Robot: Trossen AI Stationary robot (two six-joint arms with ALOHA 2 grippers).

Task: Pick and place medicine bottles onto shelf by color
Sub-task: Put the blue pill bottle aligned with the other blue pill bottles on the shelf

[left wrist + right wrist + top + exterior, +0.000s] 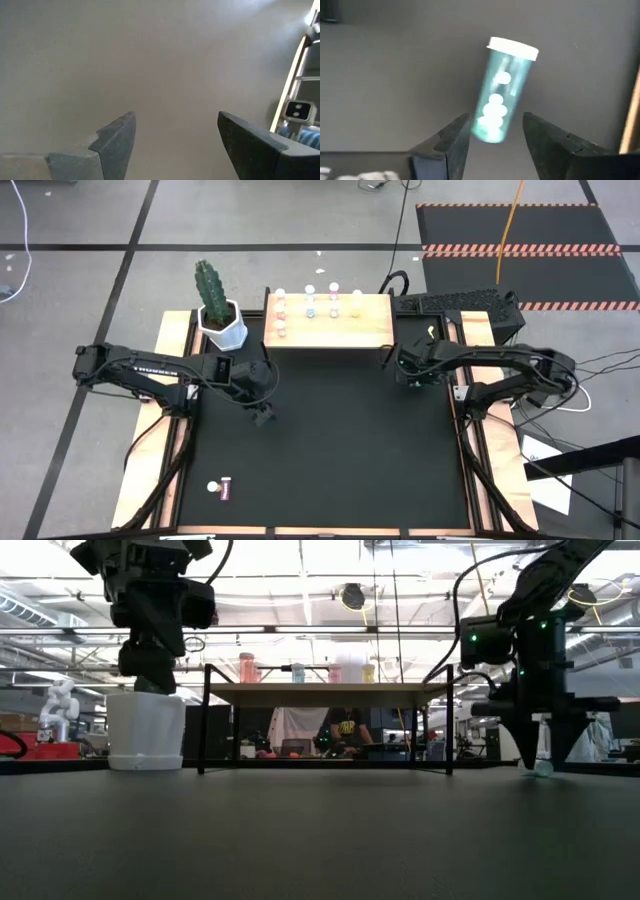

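Most bottles (318, 306) already stand on the shelf (340, 332) as the right hand (492, 137), open over a teal bottle (502, 95), hovers beside it, left hand (175, 140) apart, bottles left on the surface (330, 450).

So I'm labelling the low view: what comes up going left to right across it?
Left gripper above the white cactus pot → shelf with bottles on top → right gripper, fingers open over a blue bottle.
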